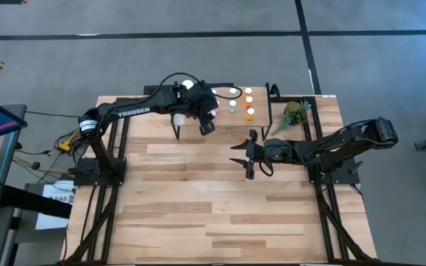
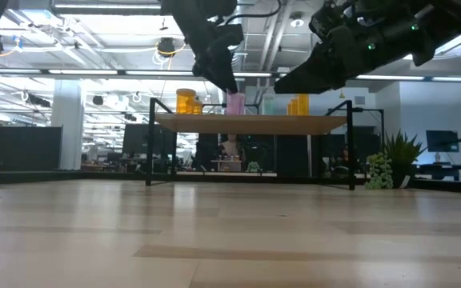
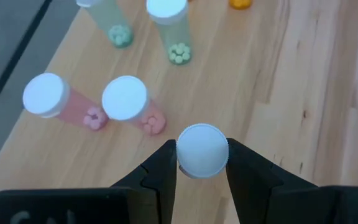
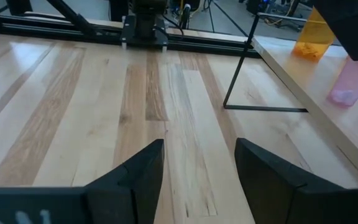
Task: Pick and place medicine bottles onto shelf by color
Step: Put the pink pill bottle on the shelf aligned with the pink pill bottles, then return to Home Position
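White-capped, the bottle (image 3: 202, 149) sits pinched between the left jaws (image 3: 201, 167), their two dark fingers (image 3: 161, 168) pressed against either side of the cap, held over the shelf (image 3: 303, 93). Its body is hidden under the cap, so I cannot tell its colour from above; the low view suggests pink. Just beyond stand two pink bottles (image 3: 129, 104), side by side, and past them two pale green ones (image 3: 169, 25), with an orange one (image 3: 240, 4) at the far edge.

If the held bottle is pink, the sensible spot is beside the pink pair. Lower straight down, keeping the bottle upright and apart from its neighbours, since the nearest pink one is close enough to be knocked over. Spread the fingers only once the base rests flat on the planks, then lift clear vertically.

Over the desk (image 1: 198, 199), well apart from the shelf, the right jaws (image 4: 199, 163) wait spread and empty.
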Robot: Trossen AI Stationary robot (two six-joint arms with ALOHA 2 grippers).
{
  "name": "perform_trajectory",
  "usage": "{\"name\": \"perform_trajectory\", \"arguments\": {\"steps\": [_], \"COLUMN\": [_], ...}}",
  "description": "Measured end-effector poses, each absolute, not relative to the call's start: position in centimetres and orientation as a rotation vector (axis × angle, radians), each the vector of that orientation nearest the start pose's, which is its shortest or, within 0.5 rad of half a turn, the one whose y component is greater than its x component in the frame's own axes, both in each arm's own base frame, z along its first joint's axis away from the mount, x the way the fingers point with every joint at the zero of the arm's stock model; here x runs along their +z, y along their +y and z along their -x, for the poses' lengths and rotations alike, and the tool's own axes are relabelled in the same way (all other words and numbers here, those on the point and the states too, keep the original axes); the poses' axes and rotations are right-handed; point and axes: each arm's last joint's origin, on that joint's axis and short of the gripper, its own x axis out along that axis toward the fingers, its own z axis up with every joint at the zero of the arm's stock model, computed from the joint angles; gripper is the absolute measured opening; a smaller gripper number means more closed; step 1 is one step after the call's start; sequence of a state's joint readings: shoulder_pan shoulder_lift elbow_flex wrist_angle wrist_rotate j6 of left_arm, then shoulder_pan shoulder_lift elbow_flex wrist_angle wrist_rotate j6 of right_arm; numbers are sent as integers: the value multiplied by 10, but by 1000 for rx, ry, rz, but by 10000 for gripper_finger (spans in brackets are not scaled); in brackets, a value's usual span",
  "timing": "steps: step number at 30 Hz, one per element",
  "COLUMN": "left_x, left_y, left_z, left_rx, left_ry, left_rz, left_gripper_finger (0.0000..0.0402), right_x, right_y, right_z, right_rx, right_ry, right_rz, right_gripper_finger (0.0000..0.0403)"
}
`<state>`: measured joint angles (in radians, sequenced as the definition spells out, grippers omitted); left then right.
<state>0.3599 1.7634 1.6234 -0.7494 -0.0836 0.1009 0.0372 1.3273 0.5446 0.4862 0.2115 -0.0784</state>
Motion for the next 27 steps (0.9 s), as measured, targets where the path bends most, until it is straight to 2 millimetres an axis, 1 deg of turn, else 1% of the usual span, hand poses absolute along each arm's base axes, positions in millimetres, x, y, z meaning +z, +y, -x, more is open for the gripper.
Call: {"name": "perform_trajectory", "arguments": {"steps": [4,7,27], "left_x": [313,313,314], "left_y": [137,137,137], "left_z": [-357,-357,-357], "left_rx": [368,367,375], "left_ry": [907,907,906], "left_rz": [31,28,10], "left_gripper_finger": [106,114,208], "right_x": [201,201,201], "right_y": [4,4,4], "right_z": [-264,-264,-264], "right_rx": [-161,-161,-161], "right_ry": [301,301,301], "right_rz": [114,114,114], "right_gripper_finger": [221,221,221]}}
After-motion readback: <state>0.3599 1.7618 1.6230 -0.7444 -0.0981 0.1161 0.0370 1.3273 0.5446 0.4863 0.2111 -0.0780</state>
